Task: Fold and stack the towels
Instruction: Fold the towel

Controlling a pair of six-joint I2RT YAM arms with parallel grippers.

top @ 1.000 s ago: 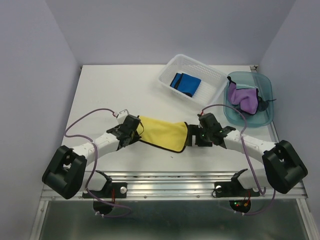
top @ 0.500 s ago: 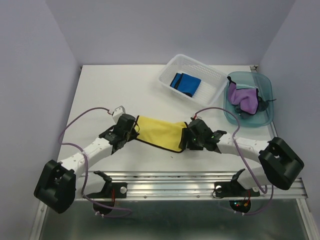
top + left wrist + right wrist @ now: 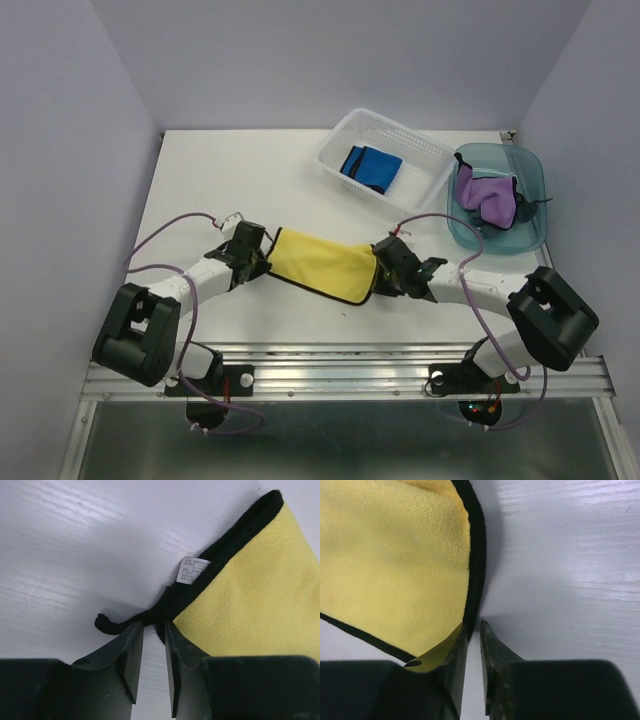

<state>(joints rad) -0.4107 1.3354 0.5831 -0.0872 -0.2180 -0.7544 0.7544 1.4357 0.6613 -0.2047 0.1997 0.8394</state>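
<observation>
One white tag (image 3: 192, 570) on yellow towel (image 3: 260, 595), print unreadable; left fingers (image 3: 131, 655) narrowly parted, right fingers (image 3: 494, 665) nearly closed at hem (image 3: 477, 555).

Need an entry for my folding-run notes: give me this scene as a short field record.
yellow towel: spread on the table between the two arms, black hem
left end effector: at the towel's left corner, jaws narrowly apart, hem at the tips, grip unclear
right end effector: at the towel's right edge, same narrow gap, grip unclear
blue towel: folded, in the white basket
purple towel: bunched, in the teal bin
</observation>
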